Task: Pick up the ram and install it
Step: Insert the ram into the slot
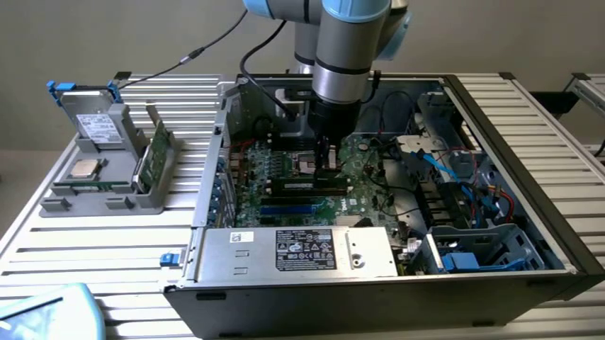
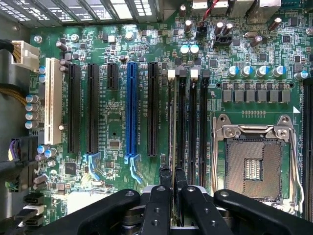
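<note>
My gripper [image 1: 328, 168] reaches down inside the open computer case [image 1: 529, 177], just above the motherboard [image 2: 117, 127]. In the wrist view its two black fingers [image 2: 165, 177] stand close together around the ram [image 2: 172, 122], which I see edge-on as a thin pale strip. The ram lies along the black memory slots [image 2: 188, 122], at the slot on their blue-slot side. Whether it is seated in that slot I cannot tell. In the exterior view the memory slots [image 1: 307, 187] sit directly under the fingers.
The open CPU socket [image 2: 254, 161] lies beside the memory slots, with the blue expansion slot [image 2: 131, 110] on their other side. At the exterior view's left, a grey tray [image 1: 71, 205] holds a tall green card [image 1: 151, 152] and a drive [image 1: 95, 124]. The power supply [image 1: 297, 251] sits at the case front, cables [image 1: 444, 163] to its right.
</note>
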Available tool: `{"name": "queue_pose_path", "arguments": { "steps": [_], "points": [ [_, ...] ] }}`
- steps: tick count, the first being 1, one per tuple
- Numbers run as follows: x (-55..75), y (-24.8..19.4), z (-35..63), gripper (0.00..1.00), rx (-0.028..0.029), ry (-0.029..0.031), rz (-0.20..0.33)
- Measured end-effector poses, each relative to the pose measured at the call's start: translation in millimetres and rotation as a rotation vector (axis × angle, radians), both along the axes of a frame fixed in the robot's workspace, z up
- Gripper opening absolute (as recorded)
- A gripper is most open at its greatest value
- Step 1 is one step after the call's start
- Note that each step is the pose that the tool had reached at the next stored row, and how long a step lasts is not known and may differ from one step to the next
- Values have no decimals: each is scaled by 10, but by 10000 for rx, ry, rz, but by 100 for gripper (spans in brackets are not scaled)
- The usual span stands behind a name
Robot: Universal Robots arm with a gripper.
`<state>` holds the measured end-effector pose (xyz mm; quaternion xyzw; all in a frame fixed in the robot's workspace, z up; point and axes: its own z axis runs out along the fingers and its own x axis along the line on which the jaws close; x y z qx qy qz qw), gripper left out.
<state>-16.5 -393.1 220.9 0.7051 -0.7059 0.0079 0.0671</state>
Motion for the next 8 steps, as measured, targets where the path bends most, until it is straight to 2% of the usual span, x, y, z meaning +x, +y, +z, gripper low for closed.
{"name": "queue_pose_path", "arguments": {
  "steps": [8],
  "points": [
    [-5,4,0,14,-1,1,9]
  ]
}}
